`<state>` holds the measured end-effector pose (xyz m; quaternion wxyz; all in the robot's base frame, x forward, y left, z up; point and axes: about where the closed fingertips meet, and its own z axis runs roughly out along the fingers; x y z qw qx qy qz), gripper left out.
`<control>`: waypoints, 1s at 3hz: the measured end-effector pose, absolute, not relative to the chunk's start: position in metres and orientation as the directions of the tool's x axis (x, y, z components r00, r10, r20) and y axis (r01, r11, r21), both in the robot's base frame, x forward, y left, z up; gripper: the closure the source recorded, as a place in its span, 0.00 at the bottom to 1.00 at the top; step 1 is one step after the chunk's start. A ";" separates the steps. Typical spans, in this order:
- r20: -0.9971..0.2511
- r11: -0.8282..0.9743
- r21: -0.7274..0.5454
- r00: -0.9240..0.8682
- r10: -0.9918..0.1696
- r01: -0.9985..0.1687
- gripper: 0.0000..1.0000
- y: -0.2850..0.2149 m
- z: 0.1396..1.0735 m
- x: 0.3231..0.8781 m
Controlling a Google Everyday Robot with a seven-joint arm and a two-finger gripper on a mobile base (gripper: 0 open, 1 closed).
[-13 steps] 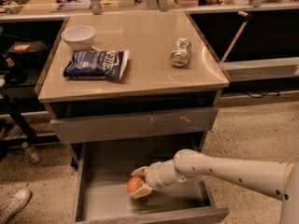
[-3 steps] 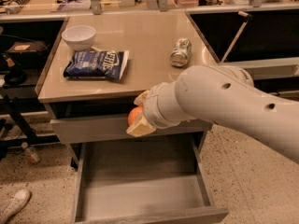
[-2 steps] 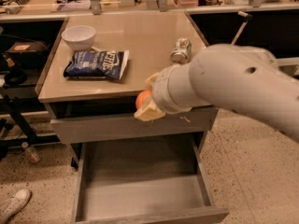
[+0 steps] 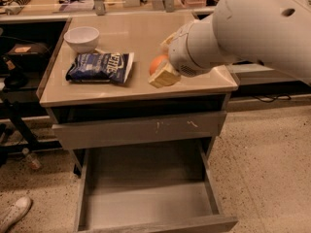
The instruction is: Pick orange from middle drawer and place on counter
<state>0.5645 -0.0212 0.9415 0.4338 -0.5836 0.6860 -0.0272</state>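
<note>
Beige and glossy, the counter (image 4: 141,30) carries a white bowl (image 4: 81,38) near its back left corner; we see the bowl's pale inside and its outer wall. Just in front of the bowl lies a blue chip bag (image 4: 101,67), flat on the top. Over the right part of the counter we find the gripper (image 4: 164,58) at the end of a thick white arm (image 4: 252,28), its tan fingers (image 4: 165,76) closed around the orange (image 4: 156,63). The fruit sits low above the surface, right of the bag and apart from it; we cannot tell whether it touches the top. Below the counter, the shallower drawer (image 4: 141,128) with the scratched grey front is slightly open. Under it the middle drawer (image 4: 150,205) stands pulled out, and we look down on its flat grey floor between low side walls.
</note>
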 end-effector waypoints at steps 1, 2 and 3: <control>-0.565 0.322 -0.537 0.049 -0.823 -0.780 1.00 -0.023 0.942 0.578; -0.554 0.314 -0.526 0.039 -0.832 -0.790 1.00 -0.023 0.948 0.609; -0.549 0.304 -0.499 0.025 -0.836 -0.812 1.00 -0.017 0.952 0.640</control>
